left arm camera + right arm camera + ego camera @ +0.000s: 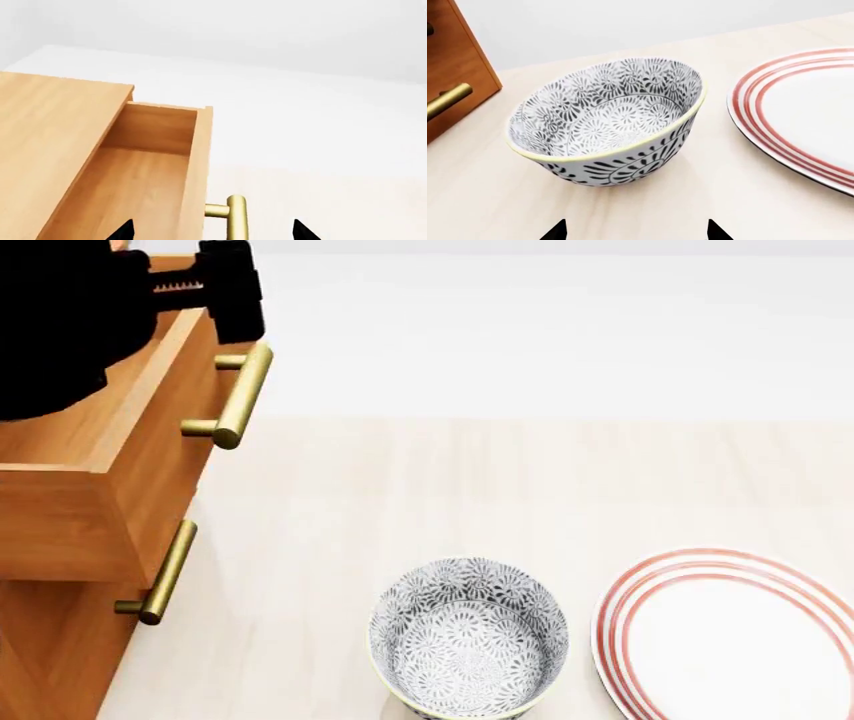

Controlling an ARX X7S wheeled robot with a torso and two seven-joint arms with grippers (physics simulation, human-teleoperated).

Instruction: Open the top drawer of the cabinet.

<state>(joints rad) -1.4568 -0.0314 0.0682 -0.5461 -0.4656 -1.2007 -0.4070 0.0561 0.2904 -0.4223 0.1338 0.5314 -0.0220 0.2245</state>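
The orange-brown cabinet (pixel 47 660) stands at the left. Its top drawer (pixel 167 455) is pulled out, with the paler inside showing in the left wrist view (pixel 133 190). The drawer's brass bar handle (pixel 243 395) sticks out at the front. My left gripper (pixel 213 232) is open, its black fingertips (pixel 123 231) either side of the handle (pixel 237 220) without touching it. In the head view it hangs over the drawer's far end (pixel 230 290). My right gripper (pixel 635 231) is open and empty, low over the table in front of the bowl.
A black-and-white patterned bowl (pixel 467 640) stands on the pale wooden table (pixel 534 490), with a red-ringed white plate (pixel 734 640) right of it. A lower drawer's brass handle (pixel 167 575) juts out below the open drawer. Bowl (pixel 607 115) and plate (pixel 800 110) lie close before my right gripper.
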